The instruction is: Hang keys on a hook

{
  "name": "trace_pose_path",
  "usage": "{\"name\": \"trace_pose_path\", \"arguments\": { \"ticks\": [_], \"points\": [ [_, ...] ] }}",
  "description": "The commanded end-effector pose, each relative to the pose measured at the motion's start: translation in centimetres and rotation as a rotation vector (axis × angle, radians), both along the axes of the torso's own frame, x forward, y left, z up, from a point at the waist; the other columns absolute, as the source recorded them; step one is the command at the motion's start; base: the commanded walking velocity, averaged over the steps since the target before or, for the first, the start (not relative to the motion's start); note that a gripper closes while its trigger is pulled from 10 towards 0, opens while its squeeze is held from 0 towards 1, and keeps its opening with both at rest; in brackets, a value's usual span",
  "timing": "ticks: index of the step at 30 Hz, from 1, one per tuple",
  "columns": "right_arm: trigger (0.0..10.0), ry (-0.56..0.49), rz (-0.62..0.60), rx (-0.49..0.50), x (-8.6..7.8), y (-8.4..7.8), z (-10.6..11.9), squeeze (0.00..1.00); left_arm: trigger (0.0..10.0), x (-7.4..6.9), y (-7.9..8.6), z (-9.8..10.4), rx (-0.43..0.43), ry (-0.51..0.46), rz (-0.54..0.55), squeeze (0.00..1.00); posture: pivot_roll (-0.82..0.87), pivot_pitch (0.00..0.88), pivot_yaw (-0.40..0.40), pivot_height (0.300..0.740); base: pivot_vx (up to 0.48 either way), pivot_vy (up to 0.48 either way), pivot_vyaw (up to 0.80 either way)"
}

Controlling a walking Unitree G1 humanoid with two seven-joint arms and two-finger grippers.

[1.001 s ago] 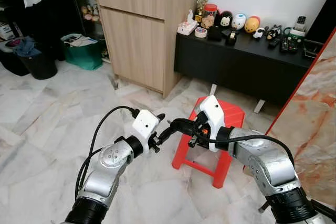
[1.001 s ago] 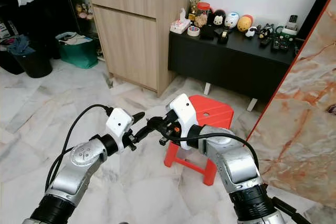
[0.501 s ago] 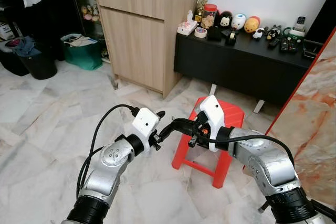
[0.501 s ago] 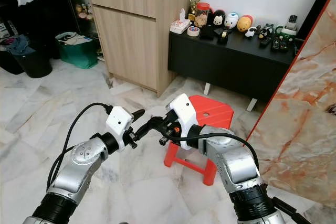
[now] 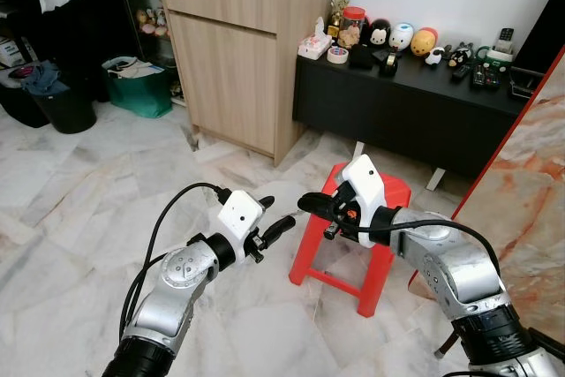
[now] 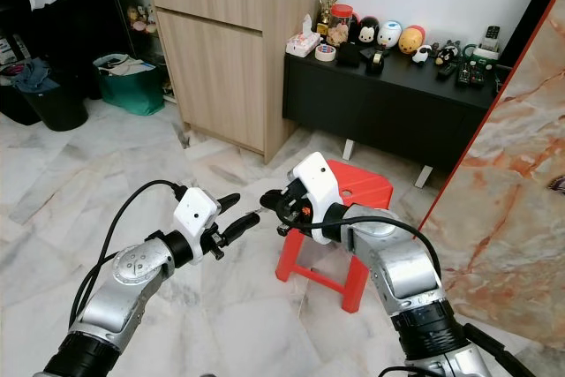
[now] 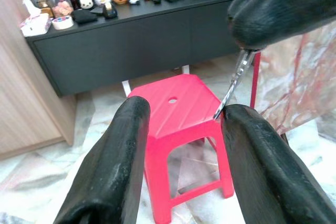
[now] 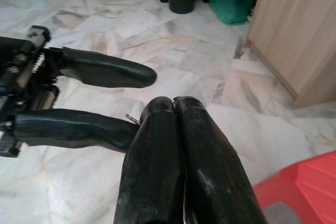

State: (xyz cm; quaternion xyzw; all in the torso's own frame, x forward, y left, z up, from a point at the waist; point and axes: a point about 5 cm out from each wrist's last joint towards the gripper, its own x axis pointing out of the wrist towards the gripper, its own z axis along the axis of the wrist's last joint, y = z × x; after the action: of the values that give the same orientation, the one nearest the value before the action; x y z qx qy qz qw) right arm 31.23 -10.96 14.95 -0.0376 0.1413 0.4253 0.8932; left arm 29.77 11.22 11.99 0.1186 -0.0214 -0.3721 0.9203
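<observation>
A thin, bright metal key [image 7: 234, 83] is pinched at the tip of the right hand [image 8: 176, 109], whose two black fingers are pressed flat together; the blade hangs down from it and its point touches the inner side of one finger [image 7: 252, 145] of the left hand [image 5: 276, 218]. The left hand is held wide, its two long, rounded, matt black fingers spread apart, and the two hands face each other tip to tip, close together. Whether more than one key is held cannot be told.

Just beyond and below the right hand stands one red plastic stool [image 5: 384, 196] with a small round hole in its ridged seat. Under both hands lies a floor [image 5: 79, 209] of glossy pale marble tiles with grey veins.

Farther off, past the stool, a low black table [image 5: 415, 108] carries a row of small rounded figurines, a roll of tape and remote controls. Beside it stands one light wooden cabinet [image 5: 234, 50]. Beyond the left hand, a green bag [image 5: 141, 86] and a black bin [image 5: 62, 103] are set on the floor. Beside the right arm rises a reddish marble panel [image 5: 530, 192].
</observation>
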Motion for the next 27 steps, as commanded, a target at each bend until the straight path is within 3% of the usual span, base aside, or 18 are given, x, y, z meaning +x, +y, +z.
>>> {"name": "trace_pose_path", "arguments": {
  "ticks": [1,9,15,23,27],
  "points": [
    [10.0,-0.028,-0.033,-0.011,0.6,-0.6,0.6,0.0,10.0,-0.4,-0.4,0.1,0.014,0.0,-0.035,0.0,0.04,0.0,-0.072,0.709,0.0,0.0,0.0],
    [10.0,-0.021,-0.11,0.012,1.4,-0.7,0.3,0.0,10.0,-0.7,-1.3,0.3,-0.006,0.038,-0.109,0.0,0.04,0.0,-0.074,0.709,0.0,0.0,0.0],
    [10.0,-0.014,-0.211,0.048,2.4,-1.3,0.6,0.0,10.0,-0.9,-1.3,0.2,0.029,0.05,-0.132,0.0,0.04,0.0,-0.075,0.709,0.0,0.0,0.0],
    [10.0,-0.014,-0.155,0.047,2.1,-0.5,0.6,0.0,10.0,-0.7,-1.1,0.3,0.028,0.03,-0.098,0.0,0.05,0.0,-0.076,0.709,0.0,0.0,0.0],
    [10.0,-0.004,-0.06,0.049,1.2,0.4,0.4,0.0,10.0,-0.1,-0.8,0.7,0.02,-0.01,-0.03,0.0,0.05,0.0,-0.074,0.709,0.0,0.0,0.0]
  ]
}}
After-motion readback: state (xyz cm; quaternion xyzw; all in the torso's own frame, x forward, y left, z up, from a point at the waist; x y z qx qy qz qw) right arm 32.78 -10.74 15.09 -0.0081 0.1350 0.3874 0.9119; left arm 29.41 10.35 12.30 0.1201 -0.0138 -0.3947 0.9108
